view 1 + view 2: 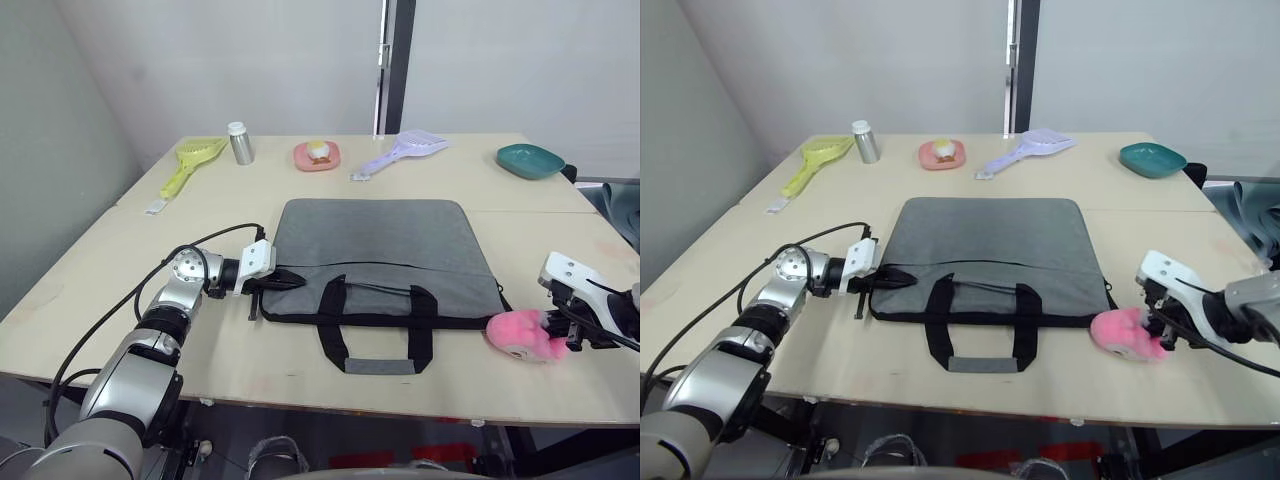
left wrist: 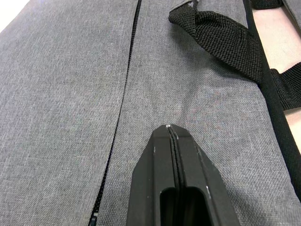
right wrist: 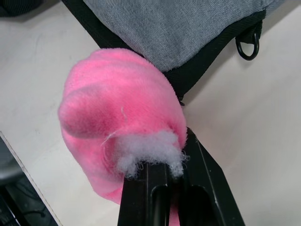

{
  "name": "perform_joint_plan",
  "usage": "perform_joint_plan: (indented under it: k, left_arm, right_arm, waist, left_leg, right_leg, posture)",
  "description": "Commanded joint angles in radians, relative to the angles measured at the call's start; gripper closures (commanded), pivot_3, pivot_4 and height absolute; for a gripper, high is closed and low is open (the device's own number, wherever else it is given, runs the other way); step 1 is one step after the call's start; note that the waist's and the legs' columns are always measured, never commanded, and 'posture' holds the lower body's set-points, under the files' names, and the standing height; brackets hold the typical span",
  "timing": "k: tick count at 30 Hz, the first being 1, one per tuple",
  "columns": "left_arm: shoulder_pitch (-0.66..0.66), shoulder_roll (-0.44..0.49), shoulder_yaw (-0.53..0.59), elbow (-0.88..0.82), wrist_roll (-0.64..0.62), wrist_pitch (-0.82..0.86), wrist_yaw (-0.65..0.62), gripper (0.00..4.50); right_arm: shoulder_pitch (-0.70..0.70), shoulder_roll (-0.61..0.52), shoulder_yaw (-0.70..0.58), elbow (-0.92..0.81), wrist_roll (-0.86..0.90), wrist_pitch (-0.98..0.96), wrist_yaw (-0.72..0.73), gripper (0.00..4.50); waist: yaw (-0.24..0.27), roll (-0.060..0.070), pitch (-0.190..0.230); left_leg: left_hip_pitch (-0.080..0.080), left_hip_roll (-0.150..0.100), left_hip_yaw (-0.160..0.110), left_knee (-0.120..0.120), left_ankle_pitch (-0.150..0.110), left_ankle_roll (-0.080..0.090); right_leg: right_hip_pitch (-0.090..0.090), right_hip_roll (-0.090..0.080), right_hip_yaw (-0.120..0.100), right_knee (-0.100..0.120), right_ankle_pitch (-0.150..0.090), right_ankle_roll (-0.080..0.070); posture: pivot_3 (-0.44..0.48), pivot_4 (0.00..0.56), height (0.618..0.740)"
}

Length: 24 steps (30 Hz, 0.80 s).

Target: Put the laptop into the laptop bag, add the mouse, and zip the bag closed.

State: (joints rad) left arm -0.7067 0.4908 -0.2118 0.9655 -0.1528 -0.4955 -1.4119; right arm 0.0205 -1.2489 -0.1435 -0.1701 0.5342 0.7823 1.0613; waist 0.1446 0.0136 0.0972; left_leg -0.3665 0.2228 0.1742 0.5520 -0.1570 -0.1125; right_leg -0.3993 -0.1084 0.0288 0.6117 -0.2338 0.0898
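Pink fluffy toy (image 3: 120, 117) pinched in right claw (image 1: 572, 333) beside grey laptop bag (image 1: 380, 250); left claw (image 2: 172, 136), fingers pressed together, rests on its fabric, between zipper and black edge.

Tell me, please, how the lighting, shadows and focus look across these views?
Eye views: soft, even light, faint shadows under the laptop bag handles, no glare on the table. Left wrist view: the bag's weave is sharp, the shut left gripper blurs towards the frame edge. Right wrist view: the pink fluffy toy is crisp, the right gripper at it is dark and soft.
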Motion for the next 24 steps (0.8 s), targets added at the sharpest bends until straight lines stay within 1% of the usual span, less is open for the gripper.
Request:
perform_joint_plan:
  k: [1, 2, 6, 8, 10, 14, 16, 20, 24]
  left_arm:
    - [0.083, 0.007, -0.127, 0.179, 0.183, 0.156, -0.026, 4.5]
    - [0.081, 0.005, -0.13, 0.186, 0.188, 0.167, -0.021, 4.5]
    - [0.08, 0.001, -0.152, 0.203, 0.217, 0.172, -0.007, 4.5]
    - [0.082, 0.0, -0.154, 0.2, 0.225, 0.167, -0.006, 4.5]
    - [0.084, -0.002, -0.153, 0.198, 0.231, 0.164, -0.006, 4.5]
    - [0.088, -0.004, -0.155, 0.196, 0.243, 0.157, -0.005, 4.5]
    - [0.09, -0.001, -0.155, 0.191, 0.244, 0.158, -0.01, 4.5]
    - [0.089, 0.007, -0.156, 0.193, 0.248, 0.155, -0.017, 4.5]
    - [0.084, 0.006, -0.156, 0.201, 0.251, 0.153, -0.013, 4.5]
  right_arm:
    - [-0.035, 0.08, -0.115, -0.017, 0.128, 0.087, 0.003, 4.47]
    - [-0.021, 0.087, -0.118, -0.015, 0.123, 0.094, 0.005, 4.47]
    - [0.057, 0.062, -0.062, -0.006, 0.011, 0.047, -0.016, 4.47]
    - [0.063, 0.021, -0.015, -0.002, -0.065, 0.029, -0.036, 4.47]
    - [0.073, -0.008, 0.007, -0.002, -0.103, 0.014, -0.034, 4.47]
    - [0.077, -0.029, -0.01, 0.006, -0.101, 0.006, -0.007, 4.47]
    - [0.109, -0.06, -0.019, 0.046, -0.149, -0.056, 0.009, 4.47]
    - [0.112, -0.107, 0.004, 0.149, -0.242, -0.158, -0.004, 4.47]
    - [0.09, -0.13, 0.017, 0.182, -0.26, -0.226, 0.013, 4.47]
  waist:
    - [-0.007, 0.002, -0.002]
    - [-0.01, 0.003, -0.003]
    - [-0.015, 0.004, -0.005]
    - [-0.017, 0.004, -0.008]
    - [-0.017, 0.003, -0.009]
    - [-0.016, 0.003, -0.012]
    - [-0.016, 0.003, -0.014]
    - [-0.014, 0.003, -0.018]
    - [-0.007, 0.003, -0.022]
  left_leg:
    - [0.0, 0.0, 0.0, 0.0, 0.0, 0.0]
    - [0.0, 0.0, 0.0, -0.001, 0.0, 0.0]
    - [0.001, -0.001, 0.0, -0.005, 0.0, 0.0]
    - [0.001, -0.003, 0.0, -0.007, 0.0, 0.0]
    - [0.002, -0.008, -0.002, -0.009, 0.0, 0.0]
    - [0.0, -0.009, -0.001, -0.011, 0.0, 0.0]
    - [0.0, -0.009, -0.001, -0.013, 0.0, 0.001]
    - [0.0, -0.01, 0.002, -0.013, 0.0, 0.004]
    - [0.0, -0.01, 0.005, -0.013, 0.0, 0.005]
  right_leg:
    - [0.0, 0.0, 0.0, 0.0, 0.0, 0.0]
    - [-0.001, 0.0, 0.0, 0.0, 0.0, 0.0]
    - [-0.003, 0.0, 0.001, -0.001, -0.001, 0.002]
    - [-0.003, -0.001, 0.001, -0.003, -0.002, 0.004]
    - [-0.003, -0.003, 0.003, -0.003, -0.003, 0.005]
    - [0.001, -0.004, 0.006, -0.013, -0.006, 0.01]
    - [0.003, -0.004, 0.007, -0.021, -0.006, 0.01]
    - [0.005, -0.005, 0.013, -0.024, -0.006, 0.01]
    - [0.006, -0.004, 0.017, -0.024, -0.006, 0.01]
  posture:
    - [0.0, 0.15, 0.74]
    - [0.0, 0.15, 0.74]
    - [0.0, 0.15, 0.74]
    - [0.0, 0.15, 0.74]
    - [0.0, 0.15, 0.74]
    - [0.0, 0.15, 0.74]
    - [0.0, 0.15, 0.74]
    - [0.0, 0.15, 0.74]
    - [0.0, 0.15, 0.74]
